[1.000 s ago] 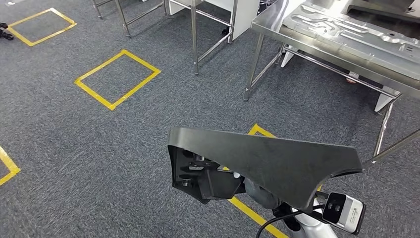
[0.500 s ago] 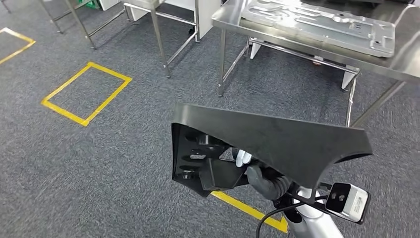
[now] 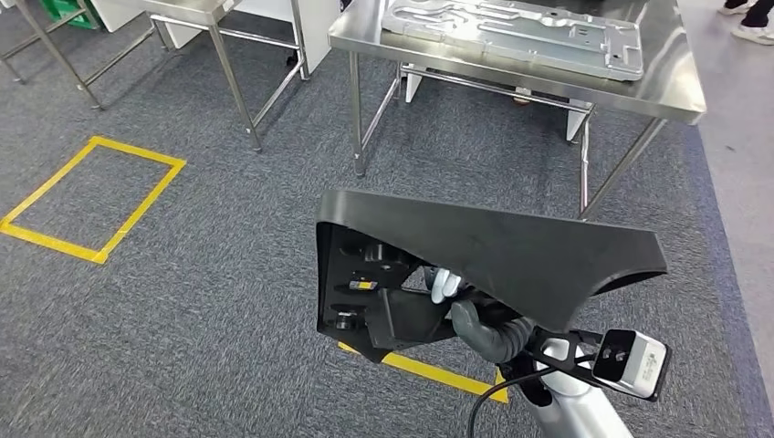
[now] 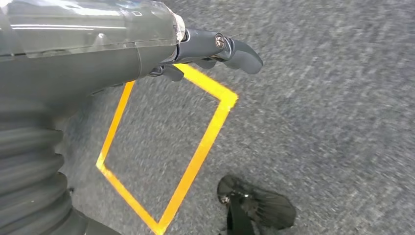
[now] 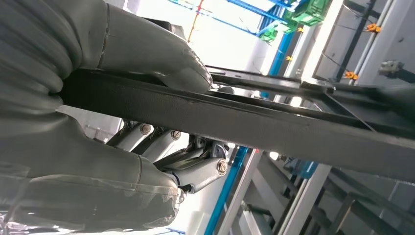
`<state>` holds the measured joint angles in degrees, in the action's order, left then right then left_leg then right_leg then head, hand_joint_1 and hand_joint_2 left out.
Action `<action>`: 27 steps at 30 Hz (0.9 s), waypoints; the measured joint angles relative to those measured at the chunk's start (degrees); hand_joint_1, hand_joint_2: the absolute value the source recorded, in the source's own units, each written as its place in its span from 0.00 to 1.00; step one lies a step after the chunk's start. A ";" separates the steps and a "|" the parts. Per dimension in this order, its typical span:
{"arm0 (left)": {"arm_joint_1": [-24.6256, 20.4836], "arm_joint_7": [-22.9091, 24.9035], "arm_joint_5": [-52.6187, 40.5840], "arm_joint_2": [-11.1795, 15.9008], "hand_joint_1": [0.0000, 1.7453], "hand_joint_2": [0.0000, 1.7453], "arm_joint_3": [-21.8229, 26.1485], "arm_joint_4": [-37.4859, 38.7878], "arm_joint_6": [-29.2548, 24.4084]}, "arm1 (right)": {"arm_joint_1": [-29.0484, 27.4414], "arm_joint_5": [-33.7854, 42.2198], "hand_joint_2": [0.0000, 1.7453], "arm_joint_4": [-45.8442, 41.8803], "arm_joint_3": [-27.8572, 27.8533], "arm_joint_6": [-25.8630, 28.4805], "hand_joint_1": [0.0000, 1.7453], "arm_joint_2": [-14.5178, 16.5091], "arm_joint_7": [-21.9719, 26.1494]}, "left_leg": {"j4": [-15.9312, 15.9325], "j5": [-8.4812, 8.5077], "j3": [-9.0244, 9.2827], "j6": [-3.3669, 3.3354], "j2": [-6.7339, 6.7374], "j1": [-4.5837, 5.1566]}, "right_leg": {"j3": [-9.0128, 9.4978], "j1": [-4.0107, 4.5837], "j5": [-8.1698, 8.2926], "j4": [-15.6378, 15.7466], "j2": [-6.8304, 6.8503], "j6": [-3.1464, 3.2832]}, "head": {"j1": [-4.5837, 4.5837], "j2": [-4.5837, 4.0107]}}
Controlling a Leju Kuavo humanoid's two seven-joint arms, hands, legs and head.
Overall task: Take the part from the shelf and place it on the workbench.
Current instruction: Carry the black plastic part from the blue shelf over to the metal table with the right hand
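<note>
Right robot hand (image 5: 112, 122) clamped, left robot hand (image 4: 122, 54) loose.

The part (image 3: 511, 260) looks like matt black plastic with a fine grain, pinched between the right hand's (image 5: 122, 122) smooth grey cover and metal-jointed fingers (image 5: 195, 174). The workbench (image 3: 671, 82) ahead is brushed, shiny steel; the floor (image 3: 183, 301) is rough grey carpet with glossy yellow tape (image 3: 434, 374).

Grey carpet (image 3: 201, 274) covers the floor, marked with a yellow tape rectangle (image 3: 91, 196) toward the left and a strip of yellow tape (image 3: 429, 372) nearer the camera. A second steel table (image 3: 196, 11) stands on slim legs at the upper left. A person's shoes (image 3: 750, 20) show at the upper right corner, on paler flooring (image 3: 739, 155) beside the carpet.
</note>
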<state>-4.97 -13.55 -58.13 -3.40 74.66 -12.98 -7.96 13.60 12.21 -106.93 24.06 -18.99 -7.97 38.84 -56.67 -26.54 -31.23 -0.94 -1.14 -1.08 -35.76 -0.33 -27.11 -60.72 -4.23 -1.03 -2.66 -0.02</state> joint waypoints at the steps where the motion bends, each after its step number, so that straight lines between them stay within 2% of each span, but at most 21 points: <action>1: 0.01 -0.10 -0.01 -0.05 0.00 1.00 0.00 0.00 0.03 | -0.03 -0.02 1.00 0.04 0.00 0.01 0.99 -0.07 0.10 | 0.12 0.07 0.00 -0.27 0.70 0.02 | -1.57 -0.02 -1.82 -3.29 1.69 -0.14 | 0.00 0.00; 3: 0.18 -0.21 0.00 -0.05 0.00 1.00 0.01 0.00 0.03 | -0.14 -0.03 1.00 0.22 0.00 0.02 0.99 -0.17 0.21 | 0.13 0.02 -0.12 -0.46 2.08 0.13 | -5.42 -0.16 -5.21 -11.16 3.48 -0.46 | 0.01 0.00; 4: 0.24 -0.25 0.02 -0.05 0.00 1.00 0.01 0.00 0.07 | -0.25 -0.04 1.00 0.34 0.00 0.01 0.99 -0.20 0.24 | 0.11 -0.03 -0.14 -0.46 2.79 0.17 | -6.53 -0.29 -5.72 -13.44 3.74 -0.59 | 0.01 0.00; 5: 0.24 -0.32 0.08 -0.05 0.00 1.00 0.02 0.00 0.16 | -0.34 -0.05 1.00 0.45 0.00 0.00 0.99 -0.23 0.26 | 0.09 -0.09 -0.13 -0.42 3.49 0.18 | -6.51 -0.39 -5.13 -13.50 3.93 -0.66 | 0.01 0.00; 6: 0.20 -0.40 0.22 -0.05 0.00 1.00 0.03 0.00 0.31 | -0.40 -0.07 1.00 0.54 0.00 -0.03 0.99 -0.27 0.28 | 0.06 -0.18 -0.05 -0.32 4.13 0.18 | -5.19 -0.44 -3.56 -11.11 4.30 -0.64 | 0.01 0.00; 7: 0.14 -0.49 0.37 -0.06 0.00 1.00 0.04 0.00 0.49 | -0.42 -0.09 1.00 0.58 0.00 -0.08 0.99 -0.30 0.30 | 0.04 -0.29 0.09 -0.18 4.70 0.20 | -2.90 -0.41 -1.54 -6.96 5.16 -0.49 | 0.01 0.00; 8: 0.09 -0.58 0.55 -0.07 0.00 1.00 0.05 0.00 0.65 | -0.37 -0.11 1.00 0.61 0.00 -0.14 0.99 -0.33 0.33 | -0.01 -0.46 0.24 0.05 5.22 0.32 | -0.51 -0.19 -0.04 -2.54 6.66 -0.25 | 0.01 0.00; 9: 0.06 -0.68 0.74 -0.07 0.00 1.00 0.09 0.00 0.78 | -0.32 -0.16 1.00 0.63 0.00 -0.21 0.99 -0.33 0.34 | -0.07 -0.62 0.38 0.32 5.66 0.47 | 1.27 0.06 0.97 0.85 7.78 0.06 | 0.01 0.00; 10: 0.02 -0.79 0.86 -0.07 0.00 1.00 0.16 0.00 0.89 | -0.27 -0.20 1.00 0.65 0.00 -0.27 0.99 -0.32 0.39 | -0.11 -0.77 0.51 0.62 6.15 0.62 | 2.22 0.32 1.33 2.75 8.52 0.34 | 0.00 0.00; 11: -0.01 -0.90 0.97 -0.07 0.00 1.00 0.26 0.00 0.97 | -0.24 -0.27 1.00 0.69 0.00 -0.34 0.99 -0.32 0.42 | -0.11 -0.90 0.62 0.95 6.70 0.76 | 2.39 0.58 1.23 3.32 8.57 0.59 | 0.00 0.00; 13: -0.16 -1.07 1.02 -0.07 0.00 1.00 0.44 0.00 1.09 | -0.23 -0.46 1.00 0.79 0.00 -0.49 0.99 -0.29 0.46 | -0.16 -1.24 0.90 1.63 7.41 0.69 | 2.28 0.48 1.46 3.49 7.09 1.15 | -0.01 0.00; 15: -0.26 -1.17 0.95 -0.09 0.00 1.00 0.53 0.00 1.23 | -0.08 -0.78 1.00 0.85 0.01 -0.62 0.99 -0.22 0.45 | -2.57 -3.10 0.14 2.19 5.36 0.45 | 2.43 0.09 1.73 3.84 5.85 1.83 | -0.01 0.00; 17: -0.15 -1.23 0.77 -0.12 0.00 1.00 0.62 0.00 1.52 | 0.05 -1.09 1.00 0.91 0.03 -0.64 0.99 -0.07 0.44 | -9.63 -6.91 -2.98 2.51 2.48 0.30 | 2.51 -0.05 1.82 3.92 4.59 2.26 | -0.02 0.00; 18: -0.03 -1.22 0.68 -0.14 0.00 1.00 0.68 0.00 1.66 | 0.04 -1.21 1.00 0.97 0.04 -0.63 0.99 0.01 0.43 | -13.71 -8.55 -4.95 2.60 1.91 0.29 | 2.48 0.00 1.82 3.88 3.86 2.35 | -0.02 0.00; 19: 0.09 -1.22 0.61 -0.13 0.00 1.00 0.75 0.00 1.79 | -0.03 -1.32 1.00 1.03 0.05 -0.61 0.99 0.03 0.44 | -16.55 -9.26 -6.44 2.65 1.70 0.29 | 2.49 0.04 1.81 3.82 3.06 2.38 | -0.02 0.00; 20: 0.16 -1.22 0.57 -0.11 0.00 1.00 0.80 0.00 1.91 | -0.09 -1.45 1.00 1.08 0.05 -0.57 0.99 0.03 0.45 | -17.31 -8.77 -7.02 2.63 1.62 0.29 | 2.53 0.06 1.78 3.75 2.26 2.37 | -0.01 0.00; 21: 0.18 -1.22 0.55 -0.10 0.00 1.00 0.84 0.00 2.01 | -0.15 -1.58 1.00 1.11 0.06 -0.51 0.99 0.03 0.50 | -15.73 -7.17 -6.53 2.55 1.53 0.29 | 2.61 0.06 1.74 3.67 1.46 2.32 | -0.01 0.00; 22: 0.17 -1.23 0.52 -0.08 0.00 1.00 0.85 0.00 2.10 | -0.19 -1.71 1.00 1.12 0.07 -0.43 0.99 0.03 0.57 | -12.17 -4.82 -5.11 2.42 1.14 0.25 | 2.72 0.03 1.67 3.58 0.70 2.23 | -0.01 0.00; 24: 0.14 -1.22 0.42 -0.03 0.00 1.00 0.85 0.00 2.21 | -0.21 -1.99 1.00 1.12 0.07 -0.24 0.99 0.04 0.76 | -4.41 -1.35 -1.91 2.01 -1.20 0.04 | 2.66 0.02 1.51 3.25 -0.67 1.84 | -0.01 0.00; 26: 0.12 -1.15 0.23 0.01 0.00 1.00 0.85 0.00 2.36 | -0.26 -2.53 1.00 1.11 0.07 0.07 0.99 0.07 0.89 | -1.19 -0.62 -0.64 1.52 -2.84 0.03 | 2.19 -0.07 1.58 3.02 -1.77 1.20 | -0.02 0.00; 27: 0.07 -1.10 0.14 0.04 0.00 1.00 0.85 0.00 2.52 | -0.31 -2.93 1.00 1.10 0.07 0.28 0.99 0.08 0.91 | -1.01 -0.57 -0.64 1.26 -2.61 0.13 | 1.96 -0.15 1.71 3.02 -2.23 0.83 | -0.02 0.00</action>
<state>-4.90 -14.65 -57.99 -3.37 75.52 -12.98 -5.44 13.29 9.27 -105.83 24.13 -18.70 -7.89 39.75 -57.68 -27.11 -31.88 0.32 -3.75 -0.95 -33.80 -0.48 -25.40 -57.70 -6.46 -0.20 -2.67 -0.02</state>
